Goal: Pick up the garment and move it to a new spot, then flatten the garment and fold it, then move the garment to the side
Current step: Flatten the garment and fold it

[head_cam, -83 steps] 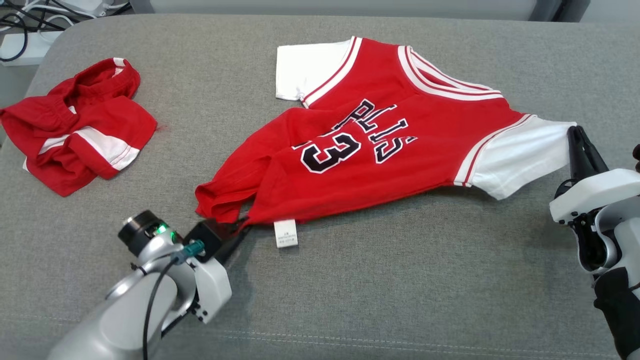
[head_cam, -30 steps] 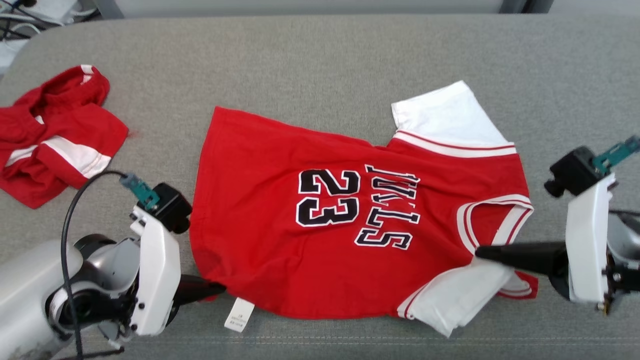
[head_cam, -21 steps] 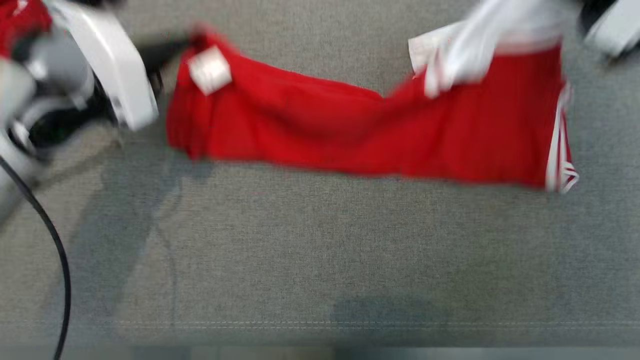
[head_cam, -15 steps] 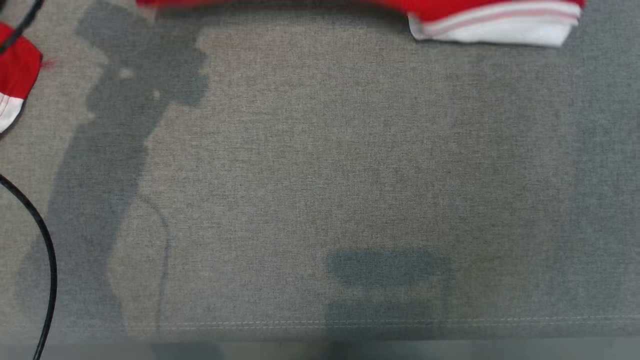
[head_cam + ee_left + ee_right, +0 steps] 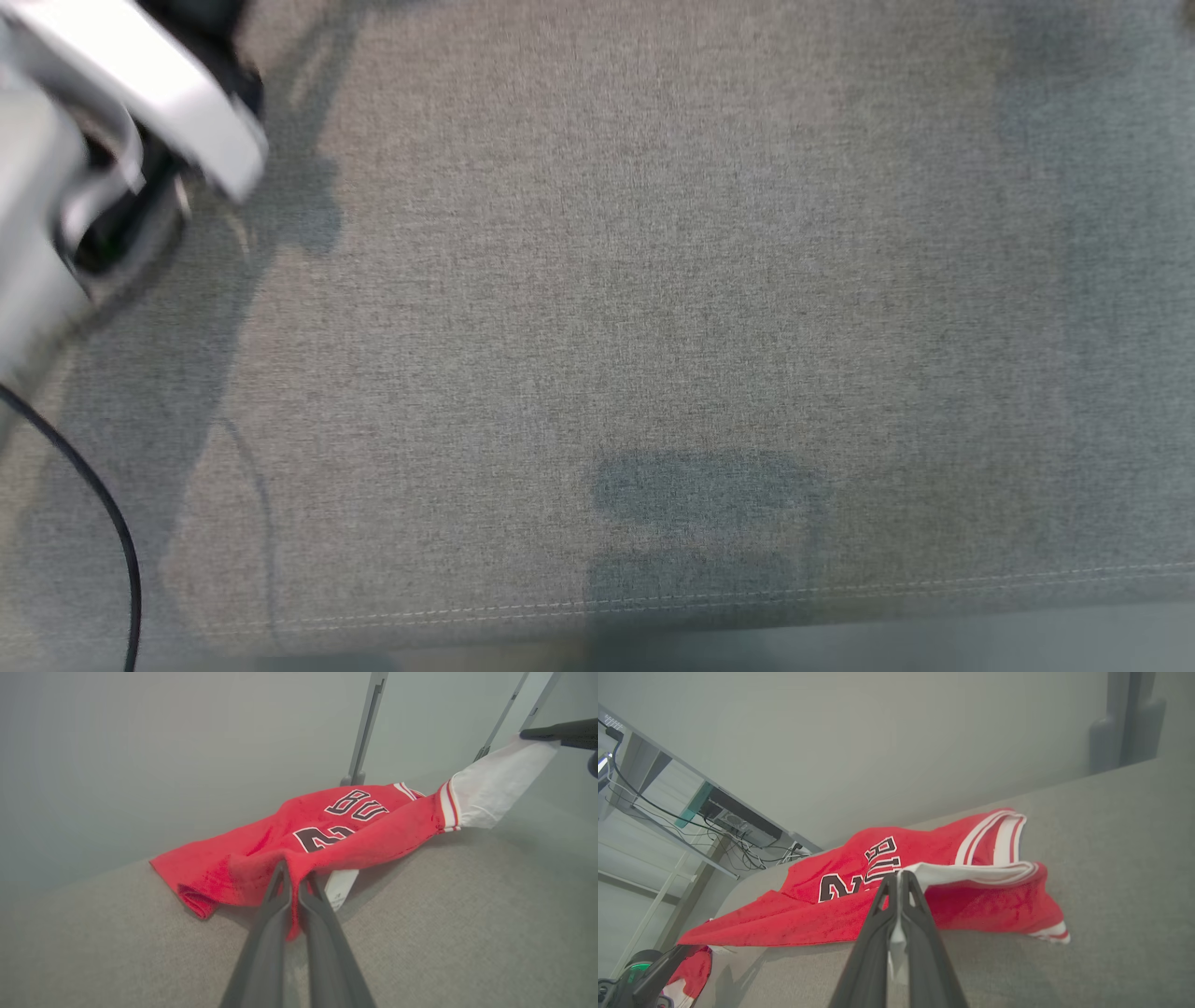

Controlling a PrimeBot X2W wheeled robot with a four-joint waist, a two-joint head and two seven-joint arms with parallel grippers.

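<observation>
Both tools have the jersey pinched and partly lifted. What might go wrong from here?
The left tool pinches only a small fold of red hem on the jersey; it may slip out. The right tool holds just the white sleeve edge, while the far side rests on the cushion and may bunch when dragged.

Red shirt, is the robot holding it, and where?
Yes. The left gripper clamps the shirt at its red hem by the label; the right gripper clamps its white sleeve.
</observation>
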